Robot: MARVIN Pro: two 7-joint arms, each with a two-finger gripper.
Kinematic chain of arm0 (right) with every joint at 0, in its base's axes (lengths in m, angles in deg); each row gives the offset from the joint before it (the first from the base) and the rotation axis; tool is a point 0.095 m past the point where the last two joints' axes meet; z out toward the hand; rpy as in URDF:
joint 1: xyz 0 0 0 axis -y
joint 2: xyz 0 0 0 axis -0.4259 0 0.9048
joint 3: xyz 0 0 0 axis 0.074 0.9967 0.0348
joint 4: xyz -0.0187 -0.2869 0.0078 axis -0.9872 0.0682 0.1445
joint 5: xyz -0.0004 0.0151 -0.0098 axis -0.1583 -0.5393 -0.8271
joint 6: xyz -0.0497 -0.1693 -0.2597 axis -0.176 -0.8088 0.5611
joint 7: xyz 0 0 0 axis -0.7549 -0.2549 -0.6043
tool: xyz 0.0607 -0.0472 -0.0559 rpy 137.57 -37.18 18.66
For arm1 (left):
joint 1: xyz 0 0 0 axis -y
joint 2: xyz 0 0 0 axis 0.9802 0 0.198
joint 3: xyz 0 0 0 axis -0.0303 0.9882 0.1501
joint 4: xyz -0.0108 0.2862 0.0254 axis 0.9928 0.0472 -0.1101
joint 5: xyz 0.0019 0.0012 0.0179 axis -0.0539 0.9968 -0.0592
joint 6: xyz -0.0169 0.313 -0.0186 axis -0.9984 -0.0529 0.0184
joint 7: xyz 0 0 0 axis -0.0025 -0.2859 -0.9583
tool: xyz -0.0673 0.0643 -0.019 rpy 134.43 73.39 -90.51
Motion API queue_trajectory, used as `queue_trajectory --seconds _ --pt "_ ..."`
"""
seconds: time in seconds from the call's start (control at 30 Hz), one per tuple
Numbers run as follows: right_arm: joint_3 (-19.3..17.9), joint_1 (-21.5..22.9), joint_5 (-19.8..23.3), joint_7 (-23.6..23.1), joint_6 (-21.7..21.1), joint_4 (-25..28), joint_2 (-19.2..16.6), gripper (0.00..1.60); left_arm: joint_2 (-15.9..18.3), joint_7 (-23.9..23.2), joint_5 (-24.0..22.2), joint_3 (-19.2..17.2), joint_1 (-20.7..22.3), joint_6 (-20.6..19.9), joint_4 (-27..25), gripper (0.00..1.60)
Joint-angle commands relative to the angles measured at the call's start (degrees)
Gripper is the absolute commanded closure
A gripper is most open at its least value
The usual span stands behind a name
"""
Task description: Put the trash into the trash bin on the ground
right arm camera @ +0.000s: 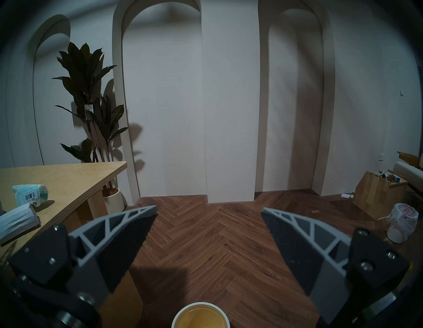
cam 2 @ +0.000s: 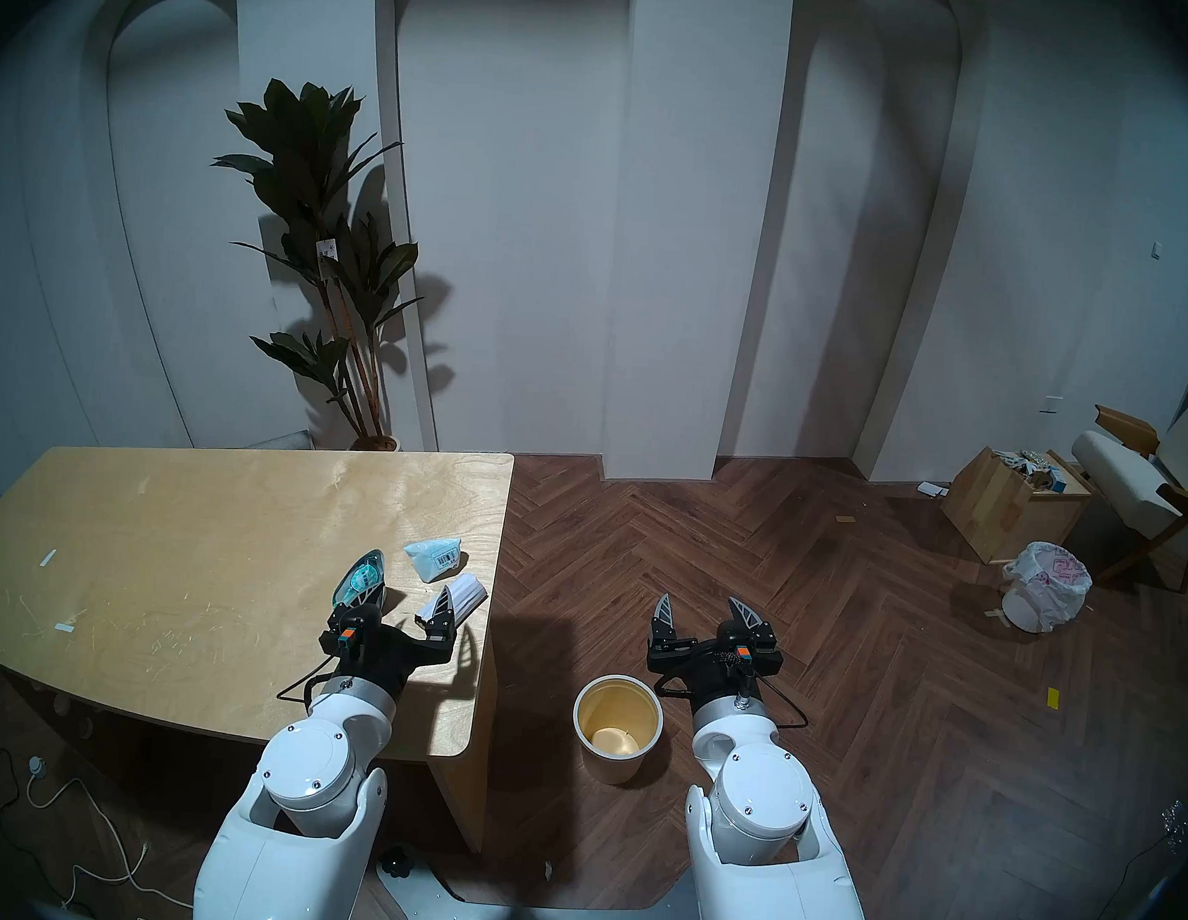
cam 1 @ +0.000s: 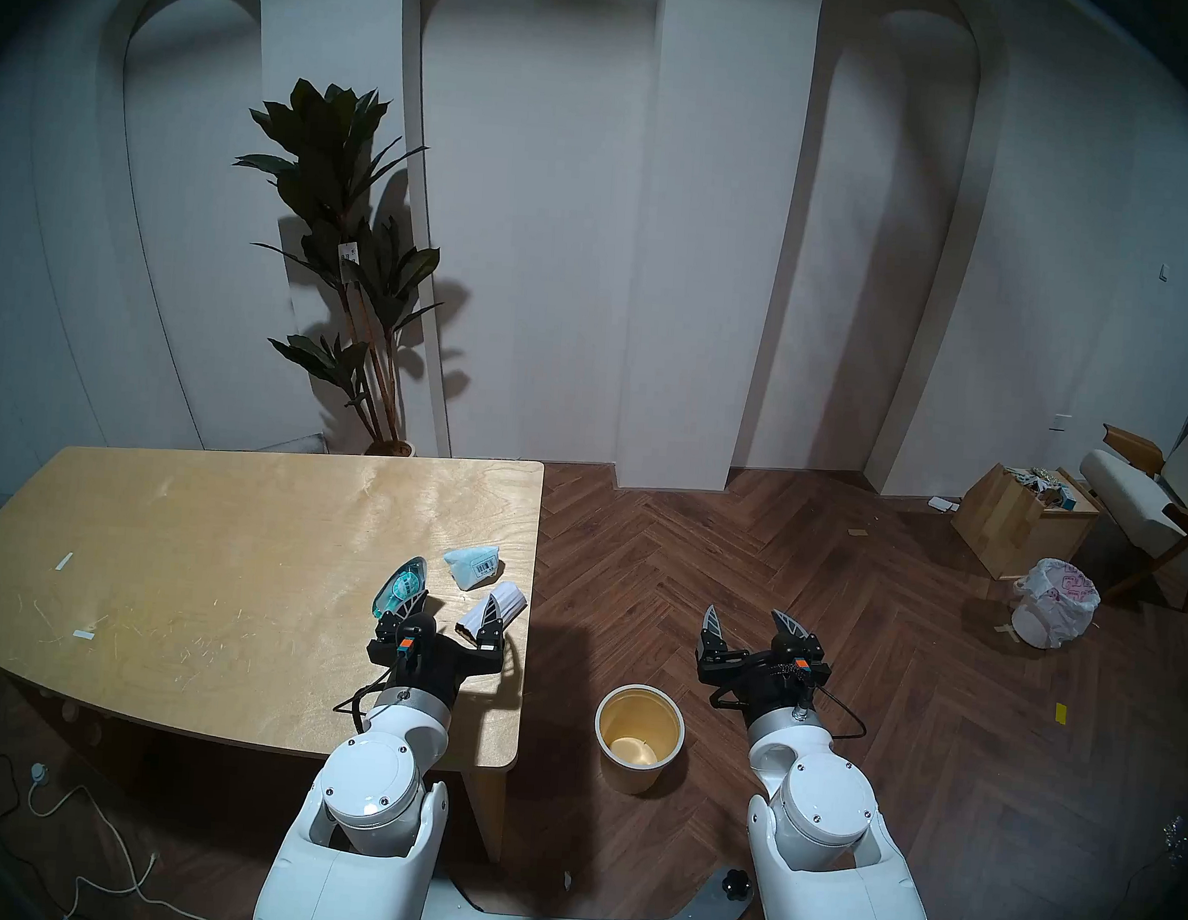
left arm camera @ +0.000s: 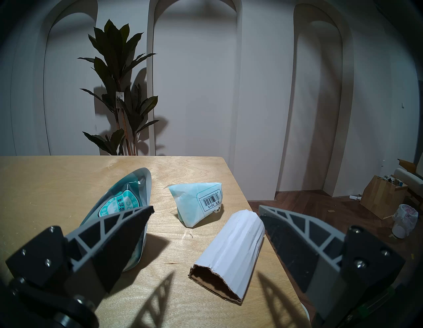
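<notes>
All three trash pieces point(cam 1: 476, 584) lay on the bench point(cam 1: 224, 565); trash bin point(cam 1: 638, 736) held none. Jaws of left gripper point(cam 1: 454, 607) and right gripper point(cam 1: 751, 625) stood wide, empty; every transfer remained.

Wood table point(cam 1: 226, 530) w/ blister pack point(cam 1: 403, 586), blue packet point(cam 1: 472, 564), ribbed wrapper point(cam 1: 499, 606) near right edge
</notes>
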Motion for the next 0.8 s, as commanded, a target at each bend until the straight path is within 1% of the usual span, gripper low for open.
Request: queue_trajectory --seconds 0.0,0.07,0.17,0.37,0.6,0.77 --pt "-0.5 -0.1 1.3 -0.6 0.2 1.7 0.0 0.00 -0.2 0.2 -0.3 -0.3 0.0 -1.5 -2.9 0.00" --pt "-0.5 0.1 2.1 -1.5 0.4 1.5 -0.2 0.00 -0.1 0.2 -0.5 -0.5 -0.2 -1.8 -4.2 0.00" --pt "-0.3 0.4 2.1 -1.8 0.6 1.4 -0.1 0.00 0.1 0.3 -0.5 -1.0 -0.5 -2.7 -6.3 0.00" --pt "1.5 1.4 1.8 -3.4 0.5 1.2 -0.4 0.00 0.5 0.6 -1.2 -3.0 -1.1 -3.7 -10.5 0.00" --pt "4.7 2.8 1.0 -5.4 0.2 0.9 -0.8 0.00 1.2 1.6 -1.5 -5.6 -0.9 -4.8 -11.4 0.00" --pt "7.9 3.7 0.3 -5.3 0.4 0.3 -1.8 0.00 1.5 2.5 -1.8 -7.3 -0.7 -4.9 -11.4 0.00"
